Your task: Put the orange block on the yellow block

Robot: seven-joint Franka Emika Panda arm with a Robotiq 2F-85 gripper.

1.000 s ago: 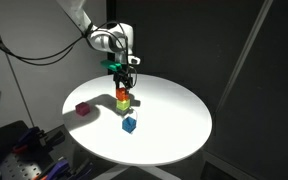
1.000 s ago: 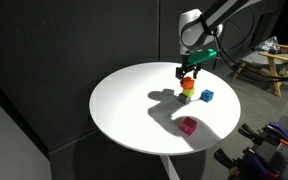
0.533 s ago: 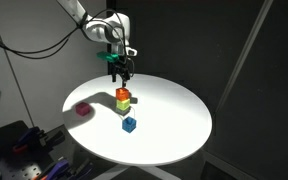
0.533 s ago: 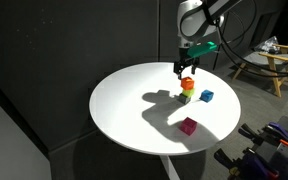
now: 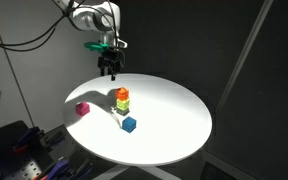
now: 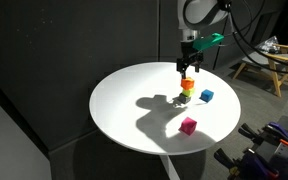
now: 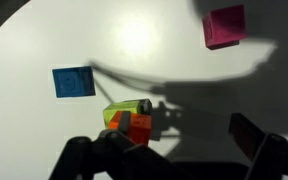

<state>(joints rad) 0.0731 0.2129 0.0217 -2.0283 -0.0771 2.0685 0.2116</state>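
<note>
The orange block (image 5: 123,94) sits on top of the yellow block (image 5: 123,104) as a small stack on the round white table, seen in both exterior views. The orange block (image 6: 187,85) rests on the yellow one (image 6: 187,97). In the wrist view the orange block (image 7: 137,126) overlaps the yellow-green block (image 7: 124,108). My gripper (image 5: 108,68) hangs in the air above the stack, clear of it, open and empty. It also shows in an exterior view (image 6: 187,68) and in the wrist view (image 7: 179,150).
A blue cube (image 5: 130,124) (image 6: 207,96) (image 7: 74,81) lies close beside the stack. A magenta-pink cube (image 5: 82,108) (image 6: 189,125) (image 7: 225,26) lies further off. The white table (image 5: 174,120) (image 6: 124,100) is round with dark curtains behind.
My gripper has risen from just above the stack and drawn away from it. The orange block stays on the yellow block.
</note>
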